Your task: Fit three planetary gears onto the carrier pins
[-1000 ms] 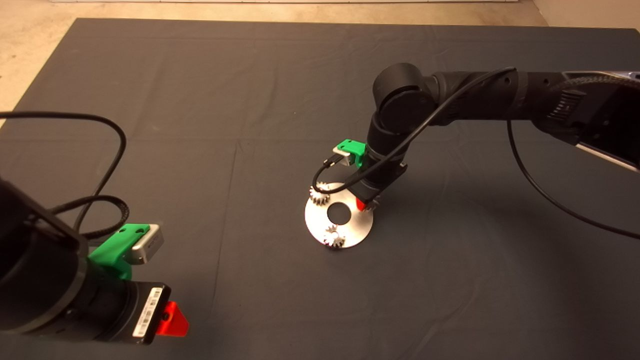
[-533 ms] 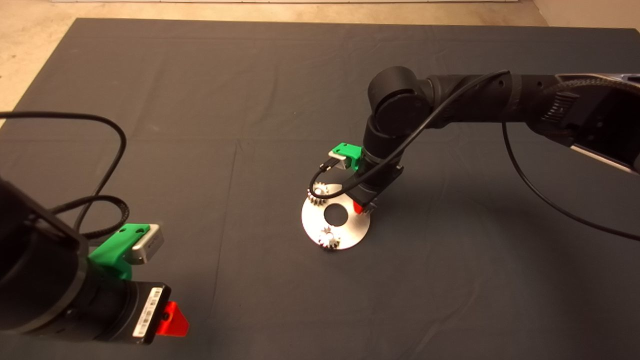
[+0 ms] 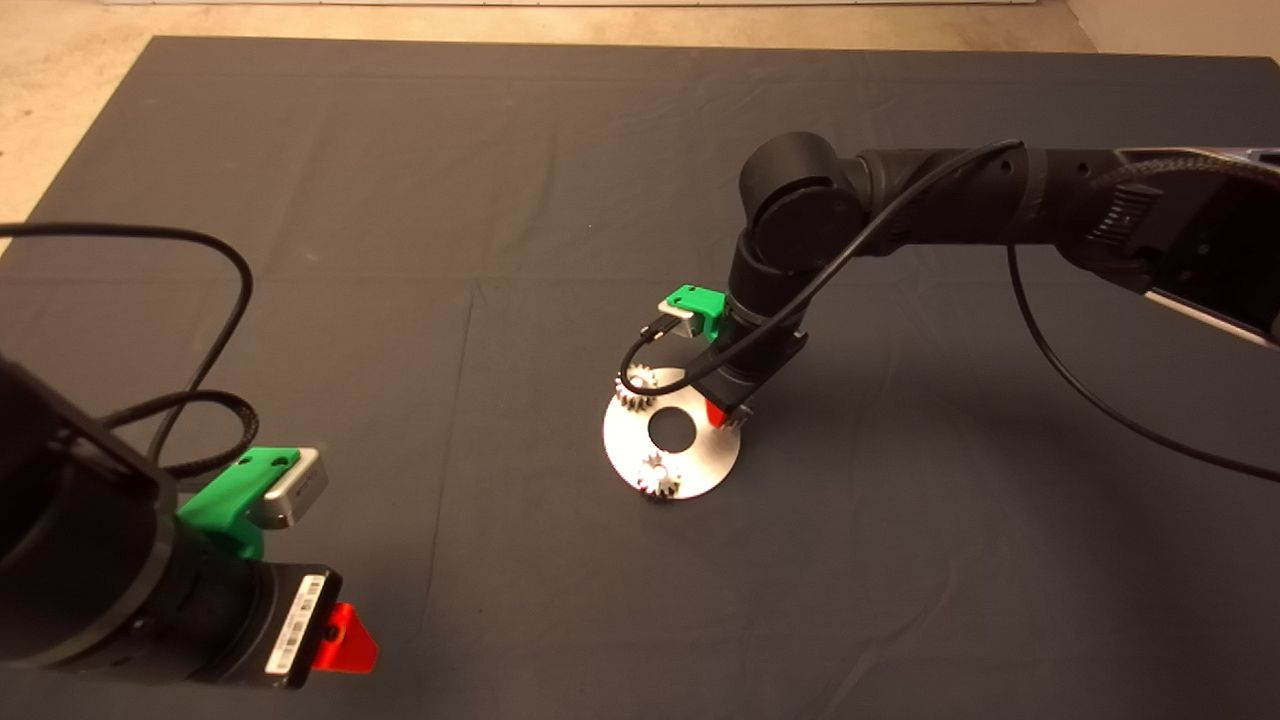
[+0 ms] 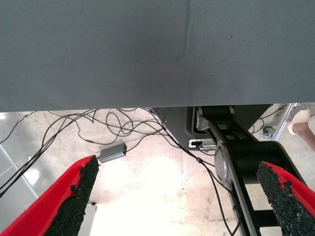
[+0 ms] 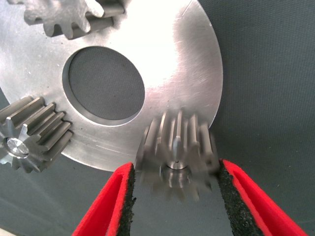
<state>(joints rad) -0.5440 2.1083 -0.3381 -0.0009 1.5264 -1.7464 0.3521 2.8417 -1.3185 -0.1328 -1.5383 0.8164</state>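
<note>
A flat silver disc (image 3: 705,462) with a large centre hole lies mid-mat. Two planetary gears sit on carrier pins on it: one at its far left (image 3: 637,388), one at its near edge (image 3: 660,476). My right gripper (image 3: 722,412) stands at the disc's right rim, opening around the third planetary gear (image 5: 177,152), which sits over the rim and looks blurred. The right wrist view shows the disc (image 5: 167,54), the other two gears (image 5: 69,17) (image 5: 32,135) and my right gripper (image 5: 176,169). My left gripper (image 3: 345,640) is parked at the lower left, open (image 4: 179,169).
The right arm (image 3: 950,200) reaches in over the mat from the right, with a black cable (image 3: 1090,390) hanging off it. Past the mat's edge, the left wrist view shows floor cables (image 4: 113,128) and a person's shoe (image 4: 300,118).
The right gripper and the disc have shifted a little to the left since a second ago. In the last half second they have barely moved. The left arm has not moved.
</note>
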